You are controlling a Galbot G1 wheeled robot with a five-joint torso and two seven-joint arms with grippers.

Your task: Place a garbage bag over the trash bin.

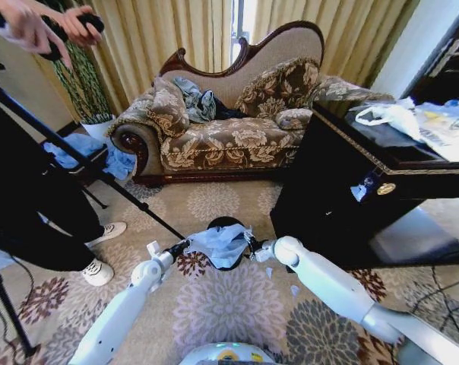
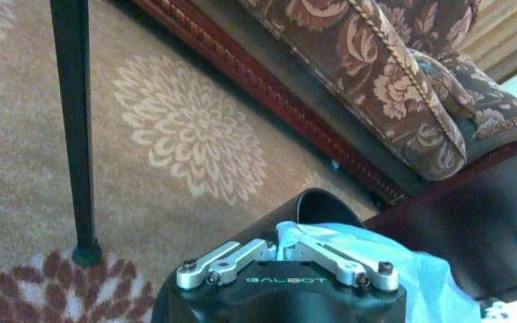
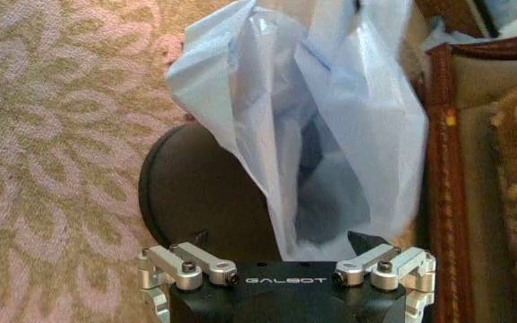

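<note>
Left gripper [image 1: 185, 246] pinches one side of the bag [image 1: 220, 243], right gripper [image 1: 251, 248] is at the opposite side — open, not closed on plastic, just above the bin [image 1: 228, 223]. Bag bunched over the bin mouth — best pull edges apart, lower evenly around the rim.

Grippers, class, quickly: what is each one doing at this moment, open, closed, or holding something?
Left gripper: closed on the edge of the garbage bag over the trash bin.
Right gripper: at the bag's other side; it is open.
</note>
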